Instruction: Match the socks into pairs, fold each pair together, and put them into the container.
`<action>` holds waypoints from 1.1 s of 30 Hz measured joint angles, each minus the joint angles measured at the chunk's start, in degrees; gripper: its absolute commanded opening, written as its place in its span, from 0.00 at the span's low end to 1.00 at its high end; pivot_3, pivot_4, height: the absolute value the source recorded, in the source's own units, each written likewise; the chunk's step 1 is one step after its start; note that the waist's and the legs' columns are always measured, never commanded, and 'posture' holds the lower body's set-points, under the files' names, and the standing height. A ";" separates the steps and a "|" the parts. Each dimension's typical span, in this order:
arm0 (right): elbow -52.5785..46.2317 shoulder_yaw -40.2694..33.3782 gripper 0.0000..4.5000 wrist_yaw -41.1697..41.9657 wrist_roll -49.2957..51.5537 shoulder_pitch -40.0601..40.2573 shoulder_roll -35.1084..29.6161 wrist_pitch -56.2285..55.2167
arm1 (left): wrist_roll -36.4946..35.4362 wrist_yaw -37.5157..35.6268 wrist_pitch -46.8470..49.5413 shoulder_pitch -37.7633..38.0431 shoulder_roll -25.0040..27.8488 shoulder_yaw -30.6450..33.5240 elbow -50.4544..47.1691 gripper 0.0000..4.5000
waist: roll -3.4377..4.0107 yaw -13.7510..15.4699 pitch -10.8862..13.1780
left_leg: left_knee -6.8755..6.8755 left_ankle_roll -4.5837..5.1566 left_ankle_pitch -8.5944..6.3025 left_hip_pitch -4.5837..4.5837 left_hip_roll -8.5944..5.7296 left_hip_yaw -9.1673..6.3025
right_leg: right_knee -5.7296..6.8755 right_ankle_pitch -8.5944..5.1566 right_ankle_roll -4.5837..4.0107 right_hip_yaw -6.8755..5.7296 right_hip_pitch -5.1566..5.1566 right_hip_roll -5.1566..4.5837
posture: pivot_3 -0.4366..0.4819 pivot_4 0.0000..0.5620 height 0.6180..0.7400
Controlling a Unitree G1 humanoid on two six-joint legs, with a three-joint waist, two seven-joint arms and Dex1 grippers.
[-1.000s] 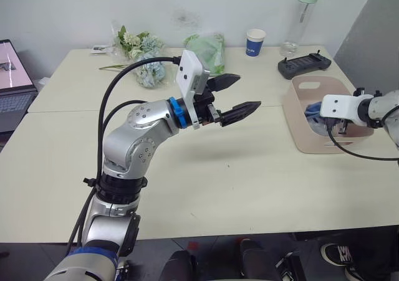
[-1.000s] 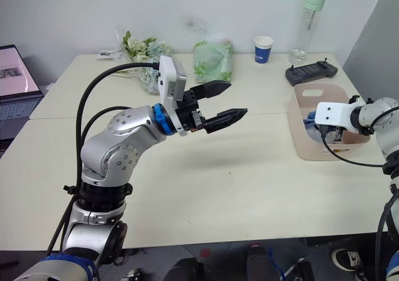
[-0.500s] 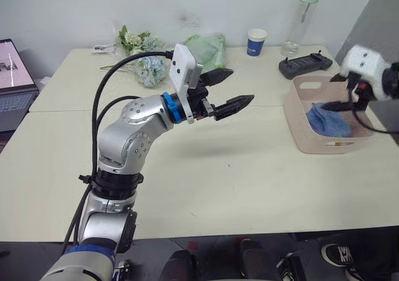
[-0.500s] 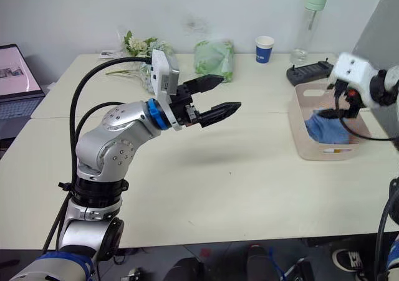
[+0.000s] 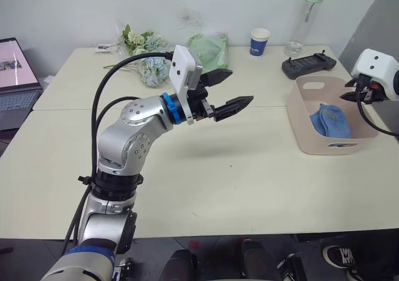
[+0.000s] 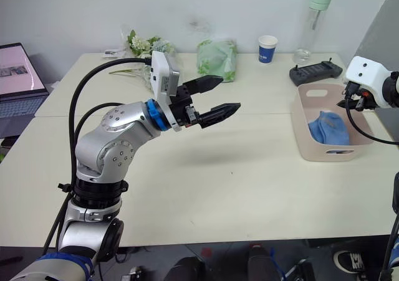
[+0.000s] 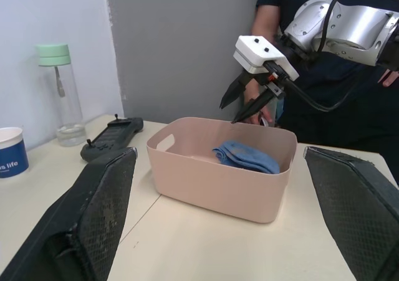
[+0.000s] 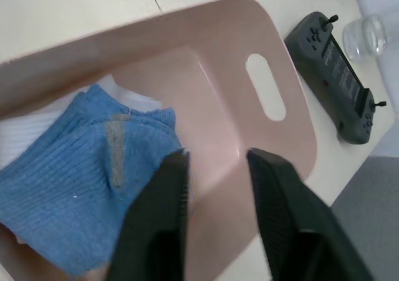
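Desk [image 5: 262, 187] space beside the pale pink rectangular plastic container [image 5: 312, 134] is unchanged. Folded light blue socks [image 5: 331, 120] are seen lying inside, released. Right gripper [image 7: 244, 100], lifted out since earlier, is held above the rim, fingers parted. Left gripper [image 5: 229, 91] is held mid-desk, fingers spread, empty.

Cream tables [image 5: 262, 187] against a plain white wall [image 5: 75, 10]

We see two pale tables pushed together, their seam running off toward an open laptop [image 5: 15, 75]. Along the tables' far edge, by the wall, sit a flower bunch [image 5: 142, 50], a green bundle in plastic [image 5: 209, 47], a blue-and-white paper cup [image 5: 259, 42], a clear bottle with a green cap [image 5: 307, 16] and a dark handheld controller [image 5: 308, 66]. A grey panel [image 5: 377, 19] rises just beyond the controller.
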 measured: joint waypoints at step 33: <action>13.56 -1.75 0.01 -12.32 -1.18 -4.83 9.60 -2.89 | -0.10 -2.04 2.65 0.50 4.37 -0.07 -1.17 1.00 | 0.02 -1.08 0.01 | 0.00 -0.02 0.01 0.01 0.00 -0.03 | 0.03 0.00 0.00 0.00 0.00 0.00 | 0.48 0.27 1.00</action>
